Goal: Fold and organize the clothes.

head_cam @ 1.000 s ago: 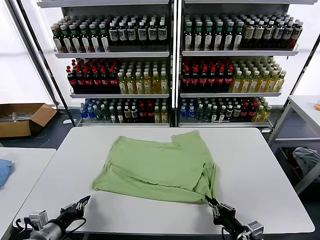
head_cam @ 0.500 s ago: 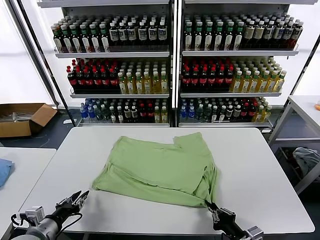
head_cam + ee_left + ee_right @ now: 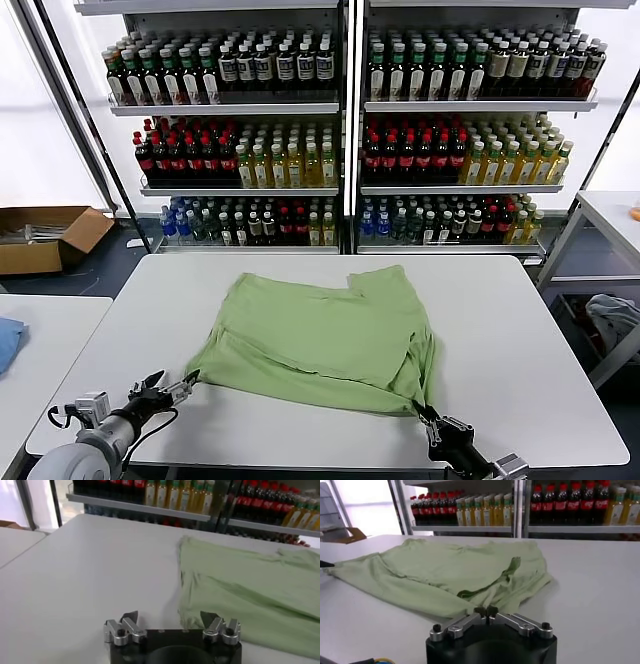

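- Shelves of bottled drinks [image 3: 350, 130] fill the far wall behind a white table [image 3: 520, 330]; the bottles are dark, red, yellow and green.
- Spread over the middle of that table lies the light green T-shirt [image 3: 320, 340], plain side up, partly folded, with loose layers bunched along its right edge.
- At the near left, the left gripper [image 3: 178, 385] sits low over the table with its jaws spread wide, its tips just at the shirt's near-left corner; the left wrist view shows that corner [image 3: 187, 615] lying between the two open fingers [image 3: 129, 621].
- At the near right, the right gripper [image 3: 428, 418] has its jaws pinched together on the shirt's near-right corner, and the right wrist view shows the fabric [image 3: 470, 575] running away from the closed fingertips [image 3: 481, 611].
- Off to the left stands a cardboard box [image 3: 45, 238] on the floor, and a blue cloth [image 3: 8, 340] lies on a neighbouring table.
- To the right, a grey-blue fabric heap [image 3: 612, 318] sits beneath another table.
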You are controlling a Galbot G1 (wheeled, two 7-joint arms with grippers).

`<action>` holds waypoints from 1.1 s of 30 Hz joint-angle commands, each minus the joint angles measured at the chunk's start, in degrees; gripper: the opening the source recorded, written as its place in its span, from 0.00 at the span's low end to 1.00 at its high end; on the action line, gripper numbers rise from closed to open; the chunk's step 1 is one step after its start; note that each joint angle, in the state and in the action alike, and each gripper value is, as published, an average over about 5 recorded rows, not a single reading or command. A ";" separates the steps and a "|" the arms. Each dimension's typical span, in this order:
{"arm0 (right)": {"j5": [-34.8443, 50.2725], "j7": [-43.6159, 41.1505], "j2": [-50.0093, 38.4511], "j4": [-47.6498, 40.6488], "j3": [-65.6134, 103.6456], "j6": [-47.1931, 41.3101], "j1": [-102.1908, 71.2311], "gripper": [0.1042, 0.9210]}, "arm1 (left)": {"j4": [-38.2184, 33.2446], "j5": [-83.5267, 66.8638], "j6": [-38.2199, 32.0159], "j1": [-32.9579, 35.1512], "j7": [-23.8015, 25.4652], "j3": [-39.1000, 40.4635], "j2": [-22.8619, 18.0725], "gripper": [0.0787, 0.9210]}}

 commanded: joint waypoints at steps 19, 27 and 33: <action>2.97 -0.27 -0.15 -0.44 0.01 0.06 0.92 0.01 | 2.44 -0.25 1.58 -1.92 1.72 3.00 -1.40 0.25; 3.78 -1.25 -0.30 2.67 2.13 0.16 -4.46 0.01 | -3.47 -1.24 1.78 4.53 0.49 -0.92 -1.47 0.02; 3.17 -1.95 0.45 4.03 3.77 0.67 -8.83 0.01 | -10.26 -1.19 1.87 10.20 -0.70 -4.65 -2.10 0.01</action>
